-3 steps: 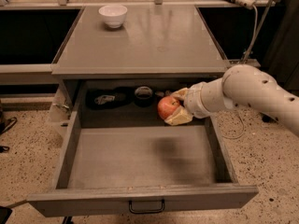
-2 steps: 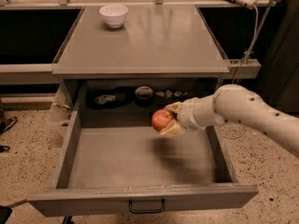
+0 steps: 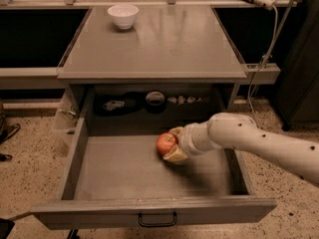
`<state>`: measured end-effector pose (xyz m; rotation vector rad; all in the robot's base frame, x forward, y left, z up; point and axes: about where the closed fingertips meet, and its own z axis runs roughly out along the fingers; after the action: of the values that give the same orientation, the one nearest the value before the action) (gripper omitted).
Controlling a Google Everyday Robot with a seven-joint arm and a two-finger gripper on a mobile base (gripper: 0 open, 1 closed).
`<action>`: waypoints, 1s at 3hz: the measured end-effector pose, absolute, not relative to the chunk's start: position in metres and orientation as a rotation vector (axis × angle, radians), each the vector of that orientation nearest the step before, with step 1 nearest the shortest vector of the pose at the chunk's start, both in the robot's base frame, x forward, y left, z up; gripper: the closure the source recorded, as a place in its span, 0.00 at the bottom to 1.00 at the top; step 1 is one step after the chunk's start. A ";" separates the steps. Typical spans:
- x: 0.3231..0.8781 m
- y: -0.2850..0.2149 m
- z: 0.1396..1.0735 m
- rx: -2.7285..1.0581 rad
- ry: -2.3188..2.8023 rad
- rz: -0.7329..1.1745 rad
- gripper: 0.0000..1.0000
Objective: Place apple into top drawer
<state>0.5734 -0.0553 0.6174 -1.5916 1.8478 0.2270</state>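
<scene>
A speckled terrazzo floor [image 3: 30,173] is stretching around a grey cabinet whose flat top [image 3: 164,44] is carrying a white bowl [image 3: 123,15] near its back left corner. Below the top, the top drawer [image 3: 124,173] is standing pulled wide open toward the camera, its bare grey bottom showing and its small dark handle [image 3: 157,219] sitting in the middle of the front panel. The white arm [image 3: 259,143] is reaching in from the right, over the drawer's right wall, and the gripper [image 3: 174,144] is hanging inside the drawer, right of centre and toward the back. Its pale fingers [image 3: 175,157] are pinching the apple [image 3: 166,143] from the back and the front. The apple is sitting low within the drawer's walls; whether it is touching the bottom cannot be told. In the shadowed recess behind the drawer, a dark round object [image 3: 155,99] is lying among smaller items.
</scene>
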 end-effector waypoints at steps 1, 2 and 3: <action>0.573 -0.055 0.617 -1.592 1.848 0.227 0.81; 0.573 -0.055 0.617 -1.592 1.848 0.227 0.58; 0.573 -0.055 0.617 -1.592 1.848 0.227 0.35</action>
<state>0.5733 -0.0552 0.6172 -1.5918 1.8478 0.2273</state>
